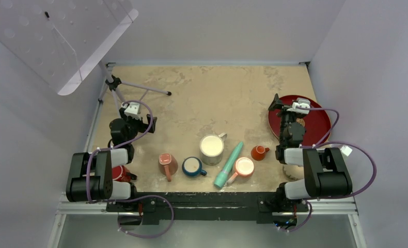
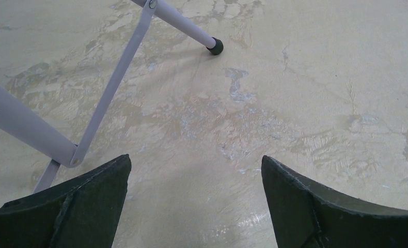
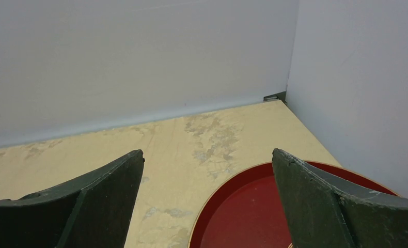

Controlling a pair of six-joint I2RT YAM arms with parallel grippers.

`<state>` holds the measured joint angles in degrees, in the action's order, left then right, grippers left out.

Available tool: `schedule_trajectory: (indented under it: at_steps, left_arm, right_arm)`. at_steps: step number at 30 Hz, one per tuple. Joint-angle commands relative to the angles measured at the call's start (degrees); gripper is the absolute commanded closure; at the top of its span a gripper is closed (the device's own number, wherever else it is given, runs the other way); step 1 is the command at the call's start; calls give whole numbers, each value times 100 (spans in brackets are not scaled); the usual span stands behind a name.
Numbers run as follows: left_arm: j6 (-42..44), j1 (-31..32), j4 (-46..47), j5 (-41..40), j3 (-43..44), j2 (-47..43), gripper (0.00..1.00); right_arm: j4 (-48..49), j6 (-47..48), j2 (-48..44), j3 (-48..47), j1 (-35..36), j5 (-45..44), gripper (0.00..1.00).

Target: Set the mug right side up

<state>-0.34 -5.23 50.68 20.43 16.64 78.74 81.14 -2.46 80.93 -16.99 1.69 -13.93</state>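
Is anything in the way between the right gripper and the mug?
No table item visibly does. The mug sits by the right arm's base, partly hidden under that arm's own links; the open right gripper is out by the red tray. The orange cup lies off to the side.

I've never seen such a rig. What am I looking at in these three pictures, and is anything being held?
Two robot arms are bolted to a table. The wide picture looks down from above; the other two come from wrist cameras, so the dark wedges are fingers. The left gripper is open near a tripod, the right gripper open by a red tray; neither holds anything. A big pale mug, other cups and a teal tube lie in front.
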Motion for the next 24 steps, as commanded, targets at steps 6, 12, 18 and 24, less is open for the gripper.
schedule_trajectory:
  at_steps: [6, 12, 18, 24]
  left_arm:
    - [135, -37, 447, 141, 46, -83, 0]
    - [261, -30, 1077, 447, -379, -252, 0]
    - [436, -36, -508, 912, 71, -1091, 0]
    - [2761, -34, -6064, 3602, 2097, -1888, 0]
  right_arm:
    - [238, 109, -207, -51, -20, -29, 1]
    - [-723, 212, -812, -328, -20, 279, 1]
    - [-1539, 214, -1466, -414, -20, 997, 2]
    - [-1797, 19, -1852, -483, -20, 1375, 4]
